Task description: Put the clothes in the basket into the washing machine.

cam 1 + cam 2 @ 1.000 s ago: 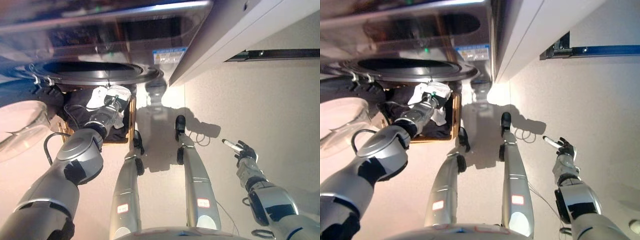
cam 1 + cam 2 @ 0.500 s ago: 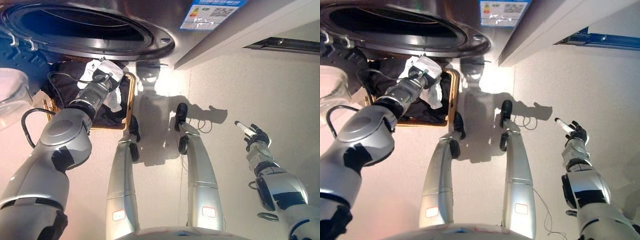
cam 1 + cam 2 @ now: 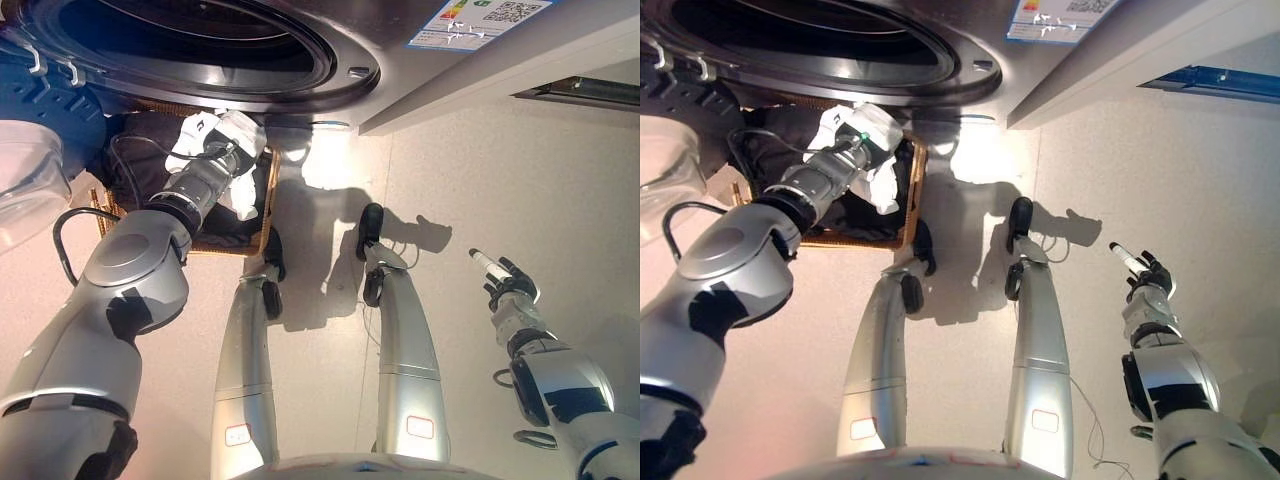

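Reaching out at about ten o'clock, the left arm ends in the left hand [image 3: 203, 150], which sits over the far side of the wicker basket [image 3: 262, 215] on the floor. White cloth [image 3: 878, 172] hangs around that hand and drapes toward the basket's right rim; whether the fingers are curled into it cannot be told, since they are hidden among the folds. The right hand [image 3: 506, 288] hangs idle at three o'clock, well apart from the work, fingers loosely spread with one white-tipped finger pointing away.

Inside the basket lie dark clothes [image 3: 855, 215], filling it under the white piece. Just beyond the basket, at eleven to twelve o'clock, gapes the round drum opening [image 3: 200, 35] of the washing machine [image 3: 990, 50], and its glass door [image 3: 25, 190] is swung open at nine o'clock.

The coming move likely turns on this: the drum mouth lies directly past and above the left hand, so the white cloth would need lifting up and forward over the basket's far rim. The left hand is plainly the nearer one for that.
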### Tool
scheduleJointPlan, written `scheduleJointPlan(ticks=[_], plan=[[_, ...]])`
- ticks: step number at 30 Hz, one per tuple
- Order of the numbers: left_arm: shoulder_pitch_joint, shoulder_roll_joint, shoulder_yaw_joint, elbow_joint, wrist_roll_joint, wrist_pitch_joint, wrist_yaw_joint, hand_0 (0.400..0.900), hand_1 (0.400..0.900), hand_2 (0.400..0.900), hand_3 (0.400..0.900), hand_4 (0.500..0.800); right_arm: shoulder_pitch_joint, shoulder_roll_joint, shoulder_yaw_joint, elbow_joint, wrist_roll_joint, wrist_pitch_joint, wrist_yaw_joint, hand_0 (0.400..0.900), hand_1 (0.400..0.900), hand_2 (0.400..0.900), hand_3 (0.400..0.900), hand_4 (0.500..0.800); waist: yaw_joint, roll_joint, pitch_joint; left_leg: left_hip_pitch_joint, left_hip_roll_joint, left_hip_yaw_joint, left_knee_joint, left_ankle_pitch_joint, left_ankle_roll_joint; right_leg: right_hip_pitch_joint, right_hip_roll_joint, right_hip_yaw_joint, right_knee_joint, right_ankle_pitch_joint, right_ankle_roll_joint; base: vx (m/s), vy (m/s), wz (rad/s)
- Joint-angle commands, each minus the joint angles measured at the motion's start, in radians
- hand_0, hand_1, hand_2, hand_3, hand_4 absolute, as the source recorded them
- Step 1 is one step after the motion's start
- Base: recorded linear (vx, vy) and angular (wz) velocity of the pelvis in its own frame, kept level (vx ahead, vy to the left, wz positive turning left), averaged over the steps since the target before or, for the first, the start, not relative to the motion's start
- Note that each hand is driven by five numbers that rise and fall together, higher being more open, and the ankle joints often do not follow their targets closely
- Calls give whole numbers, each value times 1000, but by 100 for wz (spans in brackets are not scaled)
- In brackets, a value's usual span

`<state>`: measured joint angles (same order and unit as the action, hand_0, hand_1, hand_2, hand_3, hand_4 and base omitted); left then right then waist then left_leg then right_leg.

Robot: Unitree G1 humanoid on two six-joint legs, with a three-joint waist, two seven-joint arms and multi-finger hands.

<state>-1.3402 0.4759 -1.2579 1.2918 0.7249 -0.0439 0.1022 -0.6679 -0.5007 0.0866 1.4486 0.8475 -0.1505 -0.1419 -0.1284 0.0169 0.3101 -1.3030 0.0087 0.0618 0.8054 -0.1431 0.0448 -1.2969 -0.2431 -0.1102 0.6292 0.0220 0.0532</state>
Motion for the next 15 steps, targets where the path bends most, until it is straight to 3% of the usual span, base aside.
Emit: scheduleJointPlan(ticks=[1, 3, 4, 5, 8, 9, 11, 13, 15], plan=[[-38, -53, 40, 80, -29, 22, 27, 400, 400, 400, 400, 500, 75, -70, 45, 83, 41, -38, -24, 900, 900, 900, 900, 800, 23, -7, -52, 73, -14, -18, -114, -46, -61, 87, 14, 12, -20, -53, 38, 10, 19, -3], [-44, -60, 48, 74, -37, 22, 39, 400, 400, 400, 400, 500, 80, -54, 57, 86, 38, -40, -22, 900, 900, 900, 900, 800, 23, -4, -56, 85, -15, -18, -134, -38, -61, 99, 15, 12, -40, -46, 38, 6, 14, -3], [-3, -16, 65, 63, -40, 4, 66, 400, 400, 400, 400, 500, 92, -51, 52, 87, 38, -45, -16, 900, 900, 900, 900, 800, 28, -1, -58, 95, -16, -19, -148, -34, -62, 109, 16, 10, -52, -42, 39, 0, 0, 0], [10, -9, 70, 62, -39, 13, 80, 400, 400, 400, 400, 500, 112, -46, 51, 86, 44, -52, -14, 900, 900, 900, 900, 800, 27, 0, -58, 103, -14, -20, -161, -29, -62, 119, 16, 11, -67, -38, 39, 0, 0, 0], [19, -18, 90, 30, -50, 15, 87, 400, 400, 400, 400, 500, 136, -24, 52, 69, 44, -57, -4, 900, 900, 900, 900, 800, 30, 3, -56, 135, -12, -25, -204, -11, -69, 152, 21, 7, -112, -21, 41, 0, 0, 0], [4, -1, 99, -17, -61, 18, 80, 400, 400, 400, 400, 500, 143, -28, 48, 64, 51, -60, -5, 900, 900, 900, 900, 800, 31, 5, -57, 145, -13, -25, -225, -1, -69, 163, 22, 7, -132, -12, 41, 0, 0, 0], [24, 25, 181, -84, -133, 13, 99, 400, 400, 400, 400, 500, 184, -17, 39, 43, 57, -73, 0, 900, 900, 900, 900, 800, 36, 7, -53, 183, -12, -29, -264, 17, -75, 197, 25, 3, -166, -1, 42, 4, -44, 4], [84, -8, 322, 5, -252, 8, 218, 400, 400, 400, 400, 500, 186, 3, 49, 41, 37, -86, 4, 900, 900, 900, 900, 800, 36, 0, -51, 228, -7, -31, -305, 37, -86, 236, 29, -2, -202, 10, 43, -43, -46, -1], [114, -30, 390, 34, -332, 4, 271, 400, 400, 400, 400, 500, 182, 33, 53, 36, 5, -85, -13, 900, 900, 900, 900, 800, 31, -6, -47, 258, -6, -25, -350, 86, -86, 266, 24, -8, -252, 54, 35, -85, -27, -4]])
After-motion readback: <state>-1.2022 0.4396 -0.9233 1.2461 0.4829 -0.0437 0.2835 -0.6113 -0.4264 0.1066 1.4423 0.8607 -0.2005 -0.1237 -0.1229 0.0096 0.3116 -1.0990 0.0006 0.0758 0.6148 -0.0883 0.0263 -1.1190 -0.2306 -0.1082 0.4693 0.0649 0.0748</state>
